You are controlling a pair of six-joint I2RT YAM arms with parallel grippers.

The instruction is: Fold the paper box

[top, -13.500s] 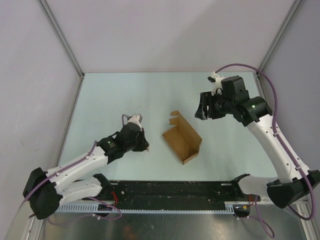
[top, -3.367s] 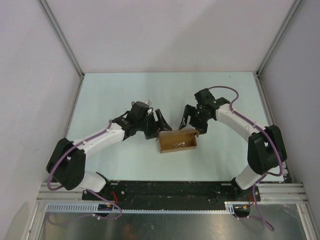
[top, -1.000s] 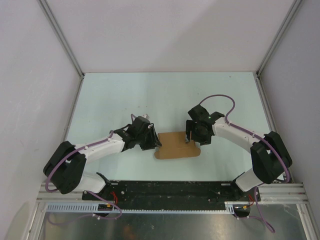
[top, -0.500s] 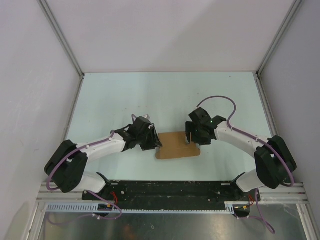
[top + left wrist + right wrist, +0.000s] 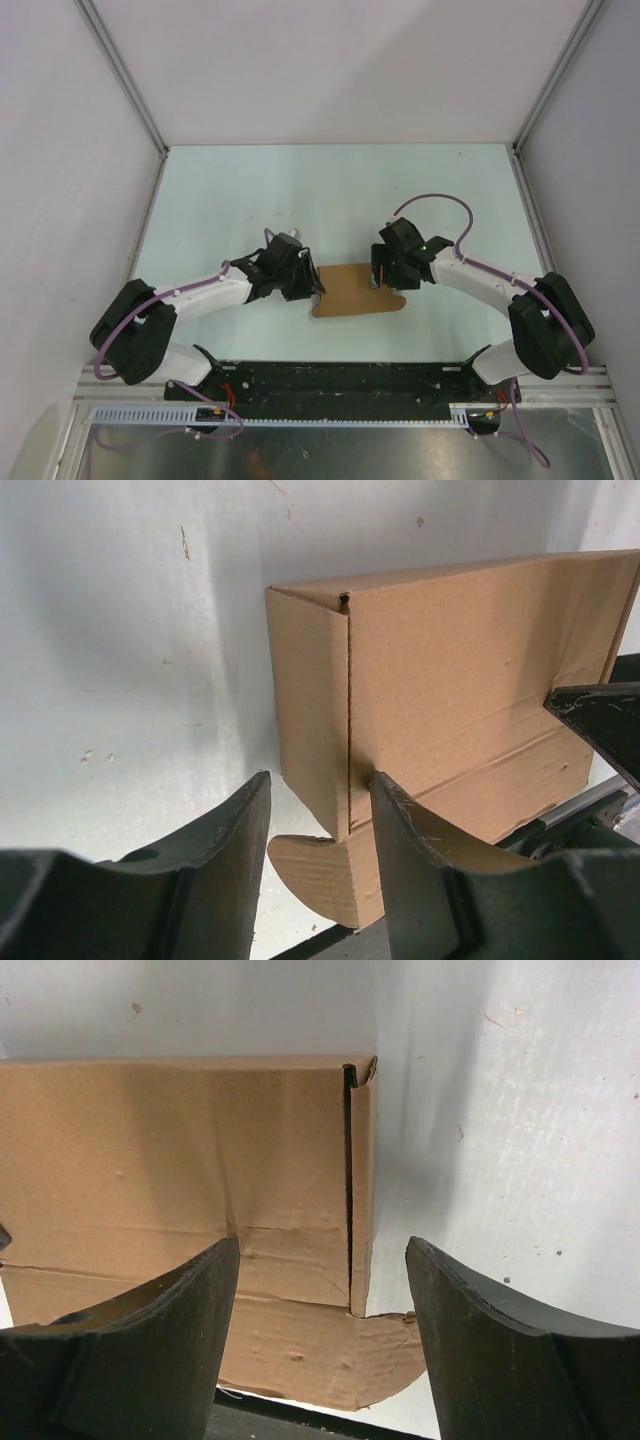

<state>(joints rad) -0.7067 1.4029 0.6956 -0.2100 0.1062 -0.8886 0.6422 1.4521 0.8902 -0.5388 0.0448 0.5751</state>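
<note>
Paper box, lower centre: now folded shut, rounded flap still untucked; left gripper half-open, right gripper wide, both empty.

White arms carry black joints, purple cables.

This is a robotics lab test cell. Plain pale wall panels close in the back and both sides, joined by silver aluminium frame struts at upper left and upper right. A pale green tabletop fills the middle. Along the bottom edge, a white-and-black left robot arm and right robot arm, trailing purple cables, rise from a black mounting rail above a grey slotted cable duct.
</note>
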